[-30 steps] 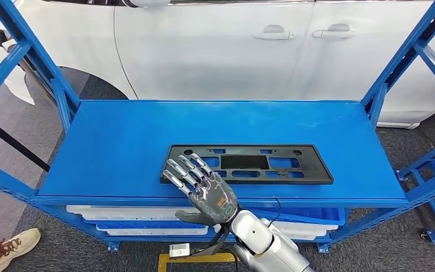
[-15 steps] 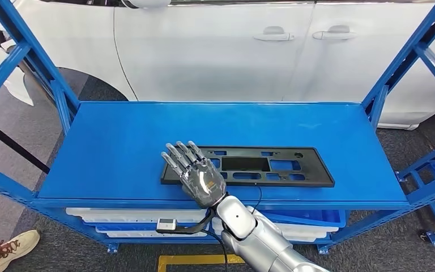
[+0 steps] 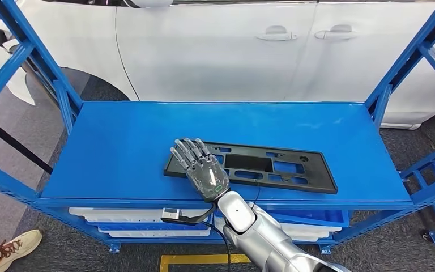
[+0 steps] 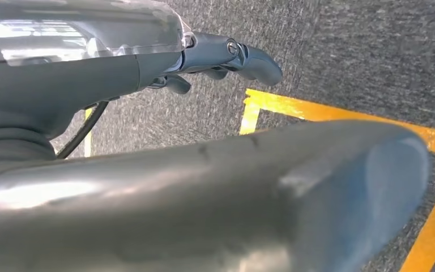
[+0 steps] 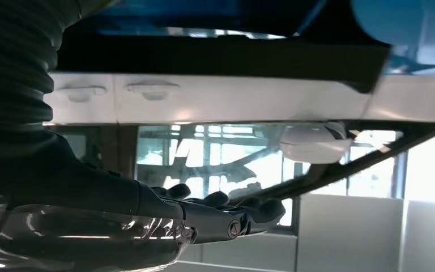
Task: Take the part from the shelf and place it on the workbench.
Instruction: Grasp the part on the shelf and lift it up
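On the blue shelf (image 3: 119, 153), toward its front edge and a little right of centre: the black part (image 3: 272, 167), a long flat plate with rectangular cut-outs, lying flat, its long side running roughly along the shelf front and turned slightly, the right end nearer the front edge. Over the part's left end: the right robot hand (image 3: 201, 167), back upward, fingers (image 3: 186, 152) stretched out and slightly apart, pointing away from the robot and covering the plate's left corner. Released, grasping nothing; contact between the fingers and the plate cannot be told from above. Behind the hand, the silver right arm (image 3: 260, 241) coming up from the lower edge, with a dark cable and a small grey box (image 3: 170, 213) hanging at the wrist.

In the right wrist view: the right hand's dark fingers extended, with the white car, seen upside down, above them.

In the left wrist view: the left robot hand (image 4: 226, 56) above grey carpet (image 4: 362, 56) crossed by yellow floor tape (image 4: 340, 113), thumb large and blurred in the foreground, fingers partly curled, nothing held; released.

Behind the shelf: a white car (image 3: 232, 51), two door handles visible. Below the top shelf: white and blue bins (image 3: 136, 218). At the lower left corner: a person's beige shoe (image 3: 14, 245) on the floor.
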You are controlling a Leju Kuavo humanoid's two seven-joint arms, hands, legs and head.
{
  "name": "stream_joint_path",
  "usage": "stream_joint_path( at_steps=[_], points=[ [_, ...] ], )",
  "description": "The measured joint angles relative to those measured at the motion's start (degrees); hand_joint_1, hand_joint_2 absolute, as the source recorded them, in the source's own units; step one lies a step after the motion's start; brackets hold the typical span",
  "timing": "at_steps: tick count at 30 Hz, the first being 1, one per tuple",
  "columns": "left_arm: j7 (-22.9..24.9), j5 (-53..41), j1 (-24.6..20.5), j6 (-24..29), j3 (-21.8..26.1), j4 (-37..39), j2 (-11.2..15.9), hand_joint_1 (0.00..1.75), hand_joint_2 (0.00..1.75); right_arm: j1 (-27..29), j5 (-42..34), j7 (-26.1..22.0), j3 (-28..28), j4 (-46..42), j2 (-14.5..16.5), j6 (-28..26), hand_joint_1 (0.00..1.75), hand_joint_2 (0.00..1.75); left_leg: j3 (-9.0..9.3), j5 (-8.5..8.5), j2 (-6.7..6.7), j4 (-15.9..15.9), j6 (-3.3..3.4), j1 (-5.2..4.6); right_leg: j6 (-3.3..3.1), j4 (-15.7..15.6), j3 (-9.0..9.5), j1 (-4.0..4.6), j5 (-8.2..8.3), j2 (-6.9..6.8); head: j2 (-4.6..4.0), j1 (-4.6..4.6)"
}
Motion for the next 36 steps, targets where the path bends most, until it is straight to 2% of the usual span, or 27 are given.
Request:
stream_joint_path(
  at_steps=[2, 3, 4, 6, 7, 8, 9, 11, 12, 13, 14, 16, 17, 19, 20, 21, 22, 23, 24, 25, 27, 28, 29, 31, 33, 34, 36],
  points=[
    [-0.2, -0.2, 0.0, -0.2, 0.0, 0.0, 0.1, 0.00, 0.00, -0.9, 0.6, 2.4, -0.4, 2.2, 0.0, 0.0, 0.00, 1.75, -0.20, -0.33, 0.05, 0.4, -0.66, 0.18, -0.51, -0.4, 0.15, -0.19, 0.30, 0.02, 0.00, -0.01],
    [-0.4, -0.2, 0.0, -0.3, 0.0, 0.0, 0.1, 0.00, 0.00, -1.5, 0.8, 3.7, -0.7, 3.4, 0.0, 0.0, 0.00, 1.75, -0.72, -1.13, 0.07, 1.6, -0.99, 0.26, -0.78, -0.7, 0.26, -0.34, 0.46, -0.01, 0.00, -0.01],
    [-0.6, -0.3, 0.0, -0.5, 0.0, 0.0, 0.1, 0.00, 0.00, -2.1, 1.0, 5.1, -1.1, 4.6, 0.0, 0.0, 0.00, 1.75, -1.77, -2.49, 0.09, 3.9, -1.30, 0.37, -0.97, -0.9, 0.38, -0.49, 0.57, -0.07, 0.00, -0.01],
    [-1.0, -0.3, 0.1, -0.8, 0.0, 0.0, 0.1, 0.00, 0.00, -3.1, 1.2, 8.0, -2.1, 7.4, -0.3, -0.1, 0.00, 1.75, -5.08, -5.91, 0.09, 11.2, -1.86, 0.56, -1.13, -0.9, 0.42, -0.46, 0.57, -0.15, 0.00, -0.01],
    [-1.2, -0.3, 0.1, -1.0, 0.0, 0.0, 0.1, 0.00, 0.00, -3.5, 1.2, 9.1, -2.8, 8.8, -0.6, -0.2, 0.00, 1.75, -6.57, -6.96, 0.10, 14.3, -2.05, 0.64, -1.14, -0.9, 0.44, -0.44, 0.55, -0.16, 0.00, -0.01],
    [-1.4, -0.3, 0.2, -1.1, 0.0, 0.0, 0.1, 0.00, 0.00, -4.0, 1.2, 9.9, -3.6, 9.9, -1.0, -0.3, 0.00, 1.75, -7.26, -7.00, 0.10, 15.7, -2.16, 0.69, -1.12, -0.9, 0.49, -0.44, 0.53, -0.16, 0.00, -0.01],
    [-1.5, -0.3, 0.2, -1.3, 0.0, 0.0, 0.1, 0.00, 0.00, -4.4, 1.2, 10.5, -4.5, 10.8, -1.5, -0.3, 0.00, 1.75, -6.86, -5.96, 0.10, 14.9, -2.18, 0.72, -1.06, -0.9, 0.60, -0.45, 0.50, -0.14, 0.00, -0.01],
    [-1.7, -0.5, 0.2, -1.6, 0.0, 0.0, 0.2, 0.00, 0.00, -5.4, 1.3, 11.4, -6.9, 12.4, -2.4, -0.3, 0.00, 1.75, -3.20, -2.19, 0.10, 7.7, -1.94, 0.78, -0.78, -0.8, 0.99, -0.49, 0.33, -0.10, 0.00, -0.01],
    [-1.8, -0.6, 0.2, -1.7, 0.0, 0.0, 0.2, 0.00, 0.00, -5.8, 1.3, 11.8, -8.1, 13.0, -2.9, -0.3, 0.00, 1.75, -1.20, -0.91, 0.09, 3.9, -1.63, 0.69, -0.53, -0.8, 1.12, -0.39, 0.22, -0.07, 0.00, -0.01],
    [-1.9, -0.7, 0.2, -1.8, 0.0, 0.0, 0.2, 0.00, 0.00, -6.1, 1.3, 12.2, -9.4, 13.5, -3.3, -0.3, 0.00, 1.75, 0.17, -0.22, 0.06, 1.2, -1.23, 0.59, -0.22, -0.8, 1.17, -0.30, 0.17, -0.07, 0.00, -0.01],
    [-1.9, -0.8, 0.1, -1.9, 0.0, 0.0, 0.2, 0.00, 0.00, -6.3, 1.3, 12.5, -10.4, 14.0, -3.8, -0.3, 0.00, 1.75, 0.80, -0.17, 0.03, -0.1, -0.80, 0.45, 0.10, -0.8, 1.18, -0.23, 0.17, -0.05, 0.00, -0.01],
    [-2.1, -0.8, 0.2, -2.0, 0.0, 0.0, 0.2, 0.00, 0.00, -6.7, 1.4, 13.3, -12.1, 14.6, -4.4, -0.1, 0.00, 1.75, 0.86, -0.12, 0.00, -0.3, 0.06, 0.32, 0.81, -0.9, 1.18, -0.20, 0.29, -0.02, 0.00, -0.01],
    [-2.1, -0.8, 0.2, -2.0, 0.0, 0.0, 0.2, 0.00, 0.00, -6.8, 1.4, 13.7, -12.8, 14.9, -4.8, 0.1, 0.11, 1.75, 0.91, 0.05, 0.06, -0.5, 0.46, 0.37, 1.14, -0.6, 1.13, -0.28, 0.07, -0.01, 0.00, -0.01],
    [-2.2, -0.7, 0.2, -2.0, 0.0, 0.0, 0.2, 0.00, 0.00, -7.0, 1.4, 14.4, -13.9, 15.6, -5.5, 0.5, 0.97, 1.75, 0.94, 0.42, 0.18, -0.9, 1.27, 0.55, 1.63, 2.6, -0.26, -0.34, -2.08, -0.04, 0.00, 0.00],
    [-2.3, -0.6, 0.2, -2.0, 0.0, 0.0, 0.2, 0.00, 0.00, -7.0, 1.3, 14.6, -14.5, 15.9, -5.9, 0.8, 1.41, 1.75, 0.84, 0.51, 0.23, -0.9, 1.53, 0.51, 1.75, 5.9, -1.79, -0.41, -3.96, -0.05, 0.00, 0.01],
    [-2.3, -0.5, 0.2, -2.0, 0.0, 0.0, 0.2, 0.00, 0.00, -6.9, 1.2, 14.7, -15.1, 16.3, -6.2, 1.0, 1.74, 1.75, 0.70, 0.56, 0.22, -0.9, 1.72, 0.44, 1.83, 9.9, -3.71, -0.40, -5.90, -0.06, 0.00, 0.01],
    [-2.3, -0.5, 0.2, -1.9, 0.1, 0.0, 0.3, 0.00, 0.00, -6.8, 1.0, 14.6, -15.9, 16.6, -6.6, 1.0, 1.75, 1.75, 0.59, 0.60, 0.20, -0.9, 1.81, 0.34, 1.88, 13.4, -5.42, -0.41, -7.25, -0.06, 0.00, 0.01],
    [-2.3, -0.5, 0.3, -1.9, 0.1, 0.0, 0.3, 0.00, 0.00, -6.7, 0.8, 14.3, -16.7, 17.0, -7.0, 0.9, 1.75, 1.75, 0.54, 0.64, 0.17, -0.9, 1.87, 0.23, 1.85, 15.3, -6.36, -0.39, -7.56, -0.06, 0.00, 0.01],
    [-2.3, -0.5, 0.4, -1.9, 0.1, 0.0, 0.3, 0.00, 0.00, -6.7, 0.7, 13.9, -17.6, 17.3, -7.3, 0.9, 1.75, 1.75, 0.55, 0.66, 0.14, -0.9, 1.90, 0.12, 1.73, 15.1, -6.24, -0.35, -6.80, -0.06, 0.00, 0.01],
    [-2.3, -0.6, 0.5, -1.8, 0.1, 0.0, 0.3, 0.00, 0.00, -6.6, 0.6, 13.4, -18.4, 17.5, -7.6, 0.7, 1.75, 1.75, 0.61, 0.66, 0.11, -0.9, 1.91, 0.00, 1.44, 12.6, -4.96, -0.26, -5.12, -0.06, 0.00, 0.01],
    [-2.3, -0.7, 0.5, -1.8, 0.1, 0.0, 0.2, 0.00, 0.00, -6.6, 0.6, 12.4, -19.8, 17.8, -8.1, 0.4, 1.75, 1.75, 0.70, 0.66, 0.09, -0.8, 1.82, -0.30, 0.51, 4.4, -0.84, 0.05, -1.56, -0.10, 0.00, 0.01],
    [-2.4, -0.7, 0.4, -1.8, 0.1, 0.0, 0.2, 0.00, 0.00, -6.6, 0.8, 12.0, -20.4, 17.8, -8.2, 0.2, 1.75, 1.75, 0.69, 0.66, 0.10, -0.8, 1.64, -0.41, 0.17, 1.3, 0.67, 0.21, -0.48, -0.17, 0.00, 0.01],
    [-2.4, -0.7, 0.4, -1.8, 0.1, 0.0, 0.2, 0.00, 0.00, -6.6, 0.9, 11.6, -20.9, 17.9, -8.3, 0.1, 1.75, 1.75, 0.64, 0.66, 0.13, -0.8, 1.40, -0.45, -0.04, -0.5, 1.47, 0.38, -0.04, -0.20, 0.00, 0.00],
    [-2.7, -0.6, 0.2, -1.8, 0.2, 0.0, 0.2, 0.00, 0.00, -6.4, 1.3, 11.0, -21.7, 18.0, -8.3, -0.1, 1.75, 1.75, 0.62, 0.73, 0.18, -0.8, 0.77, -0.43, -0.19, -1.3, 1.59, 0.48, 0.20, -0.21, 0.00, 0.00],
    [-2.9, -0.5, 0.1, -1.8, 0.2, 0.0, 0.3, 0.00, 0.00, -6.4, 1.4, 10.7, -22.2, 18.2, -8.2, 0.0, 1.75, 1.75, 0.44, 0.39, 0.21, -0.5, 0.22, -0.47, -0.52, -1.9, 1.84, 0.04, 0.65, -0.26, 0.00, 0.00],
    [-3.0, -0.4, 0.1, -1.9, 0.2, 0.0, 0.4, 0.00, 0.00, -6.4, 1.5, 10.6, -22.3, 18.3, -8.2, 0.1, 1.75, 1.75, -0.19, -0.53, 0.21, 0.9, -0.13, -0.43, -0.68, -2.3, 1.95, -0.21, 0.90, -0.31, 0.00, 0.00],
    [-3.2, -0.3, 0.1, -2.0, 0.2, 0.0, 0.5, 0.00, 0.00, -6.4, 1.6, 10.4, -22.5, 18.3, -8.1, 0.2, 1.75, 1.75, -2.80, -3.77, 0.19, 6.4, -0.87, -0.02, -0.85, -2.6, 1.99, -0.31, 1.12, -0.36, 0.00, -0.01]
  ],
)
